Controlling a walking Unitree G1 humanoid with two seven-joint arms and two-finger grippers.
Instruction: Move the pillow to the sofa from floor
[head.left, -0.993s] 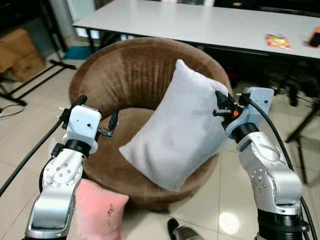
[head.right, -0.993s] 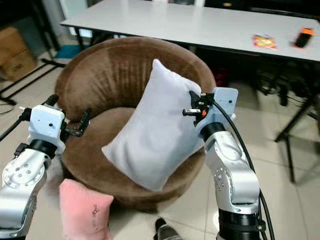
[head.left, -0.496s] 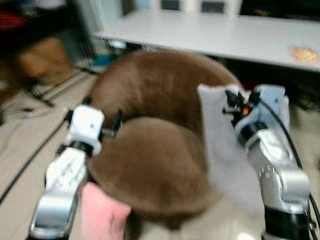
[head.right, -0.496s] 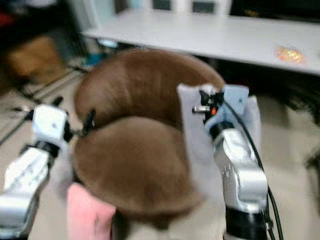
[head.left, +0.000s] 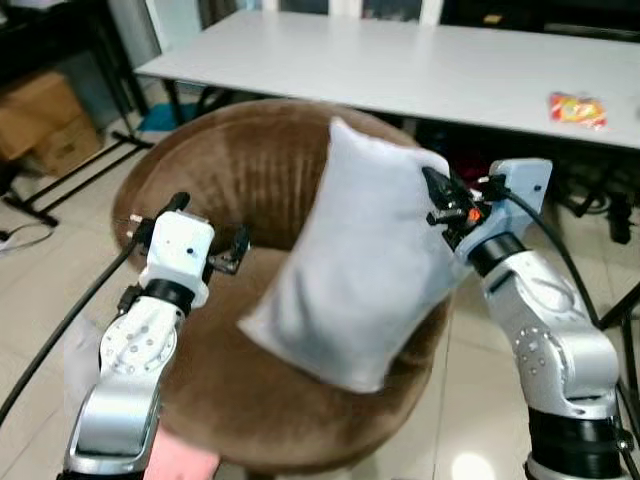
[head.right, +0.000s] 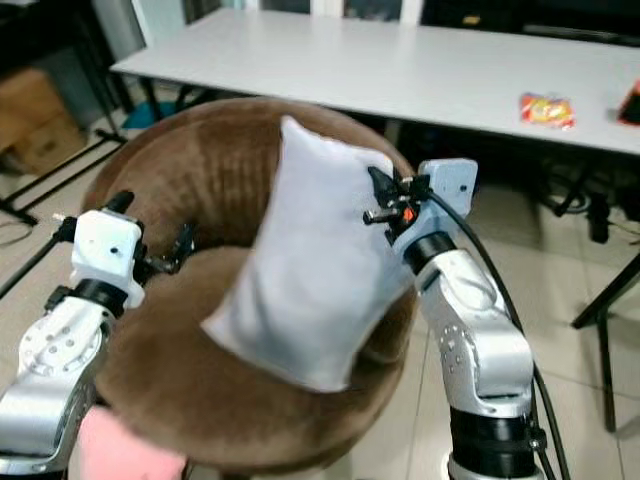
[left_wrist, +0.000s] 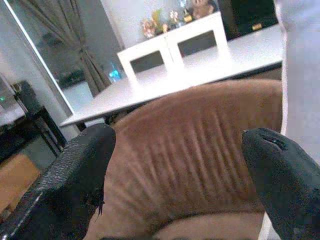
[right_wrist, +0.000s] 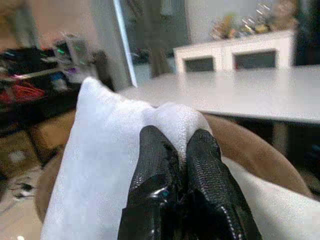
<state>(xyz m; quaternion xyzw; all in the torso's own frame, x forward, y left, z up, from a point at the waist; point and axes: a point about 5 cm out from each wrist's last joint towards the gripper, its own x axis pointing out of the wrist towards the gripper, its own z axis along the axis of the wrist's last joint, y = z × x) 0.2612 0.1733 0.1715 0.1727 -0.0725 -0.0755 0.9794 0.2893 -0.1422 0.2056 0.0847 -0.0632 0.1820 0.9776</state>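
The pillow (head.left: 355, 275) is a plump, pale grey-white rectangle of soft, slightly fuzzy cloth, with no print or trim that I can make out. It hangs tilted over the sofa (head.left: 235, 180), one pointed corner up near the backrest and the lowest corner down just above the front of the seat; whether that corner touches the cushion I cannot tell. The sofa is a round brown tub chair with a ribbed plush back.

The right gripper (head.left: 432, 192) has its two black fingers (right_wrist: 155, 160) pinched tight together on the pillow's upper edge at the sofa's right side, the cloth bunched into a small fold around the tips.

The left gripper (head.left: 238, 248) sits over the left part of the sofa's seat, beside the pillow and apart from it, fingers spread wide with nothing between them.

Behind the sofa stands a long white table (head.left: 400, 60) with a small bright packet (head.left: 577, 108) on it. A bit of pink cushion (head.left: 185, 465) shows on the floor at the sofa's front, and cardboard boxes (head.left: 45, 120) sit left of the sofa.
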